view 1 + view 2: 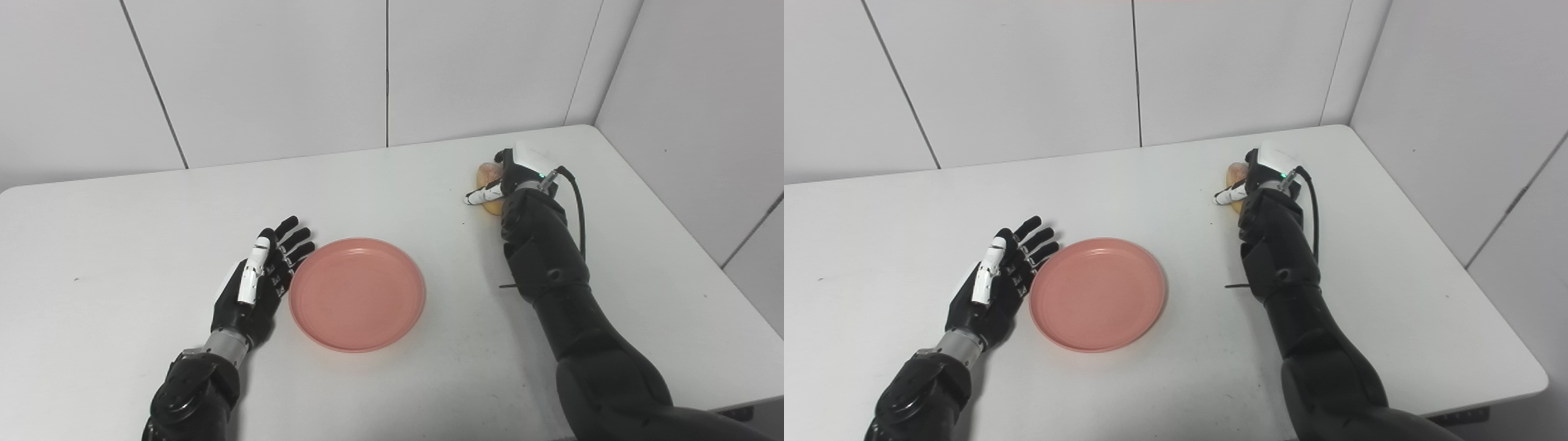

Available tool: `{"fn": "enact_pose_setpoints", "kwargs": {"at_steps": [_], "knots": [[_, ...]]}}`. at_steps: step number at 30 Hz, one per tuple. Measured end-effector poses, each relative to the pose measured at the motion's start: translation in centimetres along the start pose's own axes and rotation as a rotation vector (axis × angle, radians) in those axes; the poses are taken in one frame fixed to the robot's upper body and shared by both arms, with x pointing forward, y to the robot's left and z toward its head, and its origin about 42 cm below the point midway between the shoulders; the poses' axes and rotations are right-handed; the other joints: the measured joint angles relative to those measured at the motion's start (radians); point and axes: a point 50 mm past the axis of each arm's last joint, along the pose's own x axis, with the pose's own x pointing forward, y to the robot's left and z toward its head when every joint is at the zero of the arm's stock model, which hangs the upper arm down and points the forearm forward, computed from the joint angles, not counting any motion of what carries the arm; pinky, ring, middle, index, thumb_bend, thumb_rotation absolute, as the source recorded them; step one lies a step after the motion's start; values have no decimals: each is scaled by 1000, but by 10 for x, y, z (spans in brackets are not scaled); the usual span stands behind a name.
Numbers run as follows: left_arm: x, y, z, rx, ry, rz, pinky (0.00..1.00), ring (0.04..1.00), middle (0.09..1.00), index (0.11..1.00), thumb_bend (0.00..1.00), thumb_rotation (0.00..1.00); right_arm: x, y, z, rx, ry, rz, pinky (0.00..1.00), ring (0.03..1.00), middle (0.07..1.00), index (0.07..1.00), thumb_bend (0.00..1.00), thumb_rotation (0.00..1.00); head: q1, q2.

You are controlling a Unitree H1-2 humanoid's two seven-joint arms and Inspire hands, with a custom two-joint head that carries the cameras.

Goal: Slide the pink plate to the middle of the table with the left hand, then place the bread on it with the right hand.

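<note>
Near the table's middle lay the pink plate (357, 294), with our left hand (260, 278) beside it.

We noted the plate flat and right side up on the white table (122, 245), holding nothing. Our left hand rested just beside its left rim, fingers spread and straight, gripping nothing; whether the fingertips touched the rim could not be determined. The bread (488, 177) sat well apart from the plate, toward the table's far right. Our right hand (511, 177) lay over the bread and covered most of it; its thumb pointed left, and we could not tell whether the fingers were clamped on the bread.
</note>
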Motion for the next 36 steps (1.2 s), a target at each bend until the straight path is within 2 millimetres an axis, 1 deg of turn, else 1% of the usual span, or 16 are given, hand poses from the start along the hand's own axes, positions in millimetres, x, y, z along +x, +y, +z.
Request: {"fn": "enact_pose_setpoints", "kwargs": {"at_steps": [3,4,7,8,9,12,18,20,24,27,32,36], "knots": [[0,0,0,1,0,-1,889,876,886,879,337,1000,0,0,1,-20,-7,-5,423,537,615,687,785,149,0,5],[0,0,0,1,0,-1,892,878,888,880,336,1000,0,-1,2,-25,-10,-5,373,467,558,654,773,121,-2,3],[0,0,0,0,1,-1,891,879,890,883,340,1000,0,-2,4,-23,-21,1,298,369,469,616,752,88,-2,3],[0,0,0,0,2,-1,892,880,891,886,342,1000,1,-3,4,-22,-24,1,290,359,452,540,615,114,2,3],[0,0,0,1,2,-2,893,879,889,886,343,1000,1,-3,4,-20,-26,4,289,356,447,524,553,62,2,3],[0,0,0,2,3,-6,894,878,890,887,345,1000,2,-4,2,-7,-27,11,285,352,447,525,530,13,2,2],[0,0,0,1,3,-11,887,876,887,885,342,1000,3,-9,-1,32,-26,25,297,369,461,519,525,0,8,0],[0,0,0,1,3,-11,888,878,890,886,339,1000,1,-16,2,46,-43,14,289,361,461,519,524,2,12,0],[1,-1,0,-1,3,-12,889,877,889,886,335,1000,-6,-41,11,79,-95,-33,276,346,441,536,518,3,24,0],[1,-1,0,-3,3,-11,889,876,887,884,330,1000,-13,-58,17,95,-126,-58,279,357,441,535,518,4,28,-2],[2,-3,-1,-2,4,-13,891,877,887,880,337,1000,-32,-74,30,100,-190,-85,274,353,440,539,518,4,41,-2],[3,-4,-1,-1,6,-13,886,878,886,879,332,1000,-51,-82,44,109,-268,-80,292,367,446,536,518,4,78,3]]}}
